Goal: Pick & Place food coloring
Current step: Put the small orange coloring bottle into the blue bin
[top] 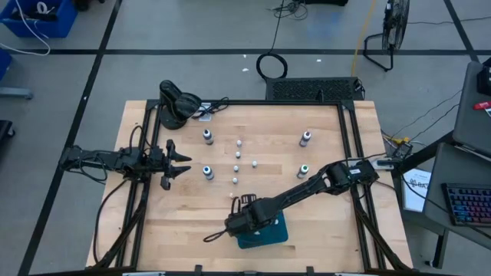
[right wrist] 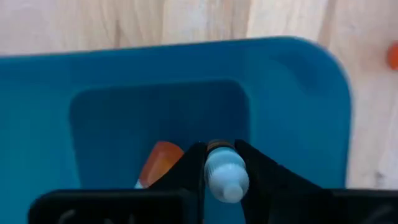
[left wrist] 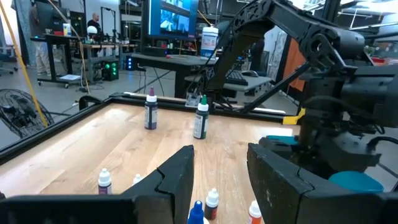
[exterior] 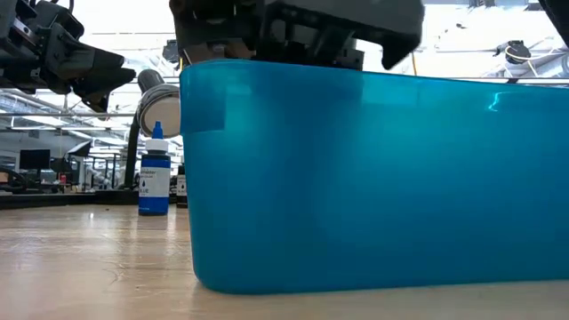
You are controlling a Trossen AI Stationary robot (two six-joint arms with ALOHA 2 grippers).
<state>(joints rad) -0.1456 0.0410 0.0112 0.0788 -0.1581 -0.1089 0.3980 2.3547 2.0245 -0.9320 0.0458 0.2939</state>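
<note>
The food coloring bottles stand upright on the wooden table: larger ones (top: 208, 136), (top: 305, 138), (top: 208, 171), (top: 303, 170) and a loose column of tiny ones (top: 236, 168) between them. My right gripper (right wrist: 224, 165) hangs over the teal tray (top: 272, 234) and is shut on a tiny pale-capped bottle (right wrist: 225, 175). An orange-capped bottle (right wrist: 160, 160) lies inside the tray. My left gripper (top: 184, 162) is open, level above the table's left side, just left of the bottles; its wrist view shows the purple (left wrist: 150, 109) and green (left wrist: 200, 118) bottles ahead. My right gripper pinches the tiny bottle between its two fingers (right wrist: 194, 167), coming from above and pointing down into the tray. The pale cap end (right wrist: 225, 180) sticks out past the fingers; the body is hidden between them. The bottle is lifted clear over the tray floor.
A dark camera mount (top: 175, 103) sits at the table's far left corner. The tray wall (exterior: 373, 178) fills the low view, with a blue bottle (exterior: 154, 173) standing beyond it. Black rails (top: 253, 103) frame the table. Bare wood (top: 184, 230) lies left of the tray.
</note>
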